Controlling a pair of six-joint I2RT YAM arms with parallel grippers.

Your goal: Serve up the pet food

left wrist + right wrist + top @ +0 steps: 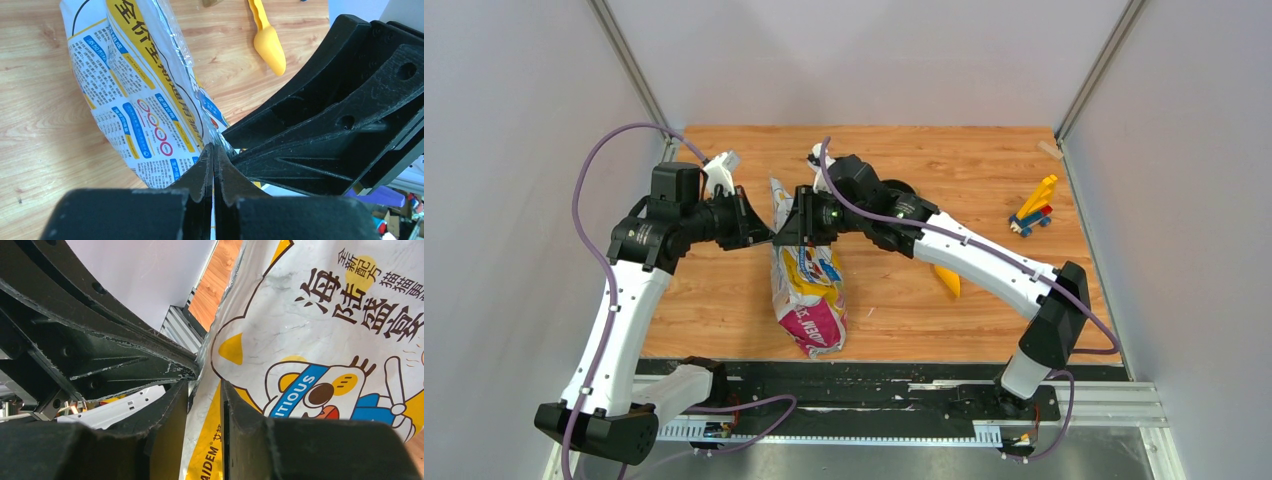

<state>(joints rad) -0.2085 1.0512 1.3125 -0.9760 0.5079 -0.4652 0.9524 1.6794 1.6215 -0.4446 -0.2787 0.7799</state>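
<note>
The pet food itself is hidden; only its bag (pixel 809 290) shows, so I cannot tell how the kibble lies. The bag rests on the table (pixel 724 300) between the two arms. Its long axis runs from the far side toward the bases, with the pink bottom end nearest them. Its top end is lifted off the wood and points away and slightly left.

The glossy front carries a cartoon animal with a blue band reading "ITIOUS", the letters "AIDEM" along a yellow edge, and large Chinese characters 海陆盛宴 under a smaller 全新配方. The back is dense blue and yellow small print under a heading that begins 全价.

The left gripper (pixel 214 155) comes in from the left, its fingers pressed flat together on the thin film of the top edge. The right gripper (pixel 205 390) meets it from the other side with its fingers a little apart and the bag's edge filling the gap – whether it pinches or only brackets the film I cannot tell.

A yellow scoop (pixel 947 280) lies on the wood under the right arm, and coloured blocks (pixel 1034 212) sit near the right wall.
</note>
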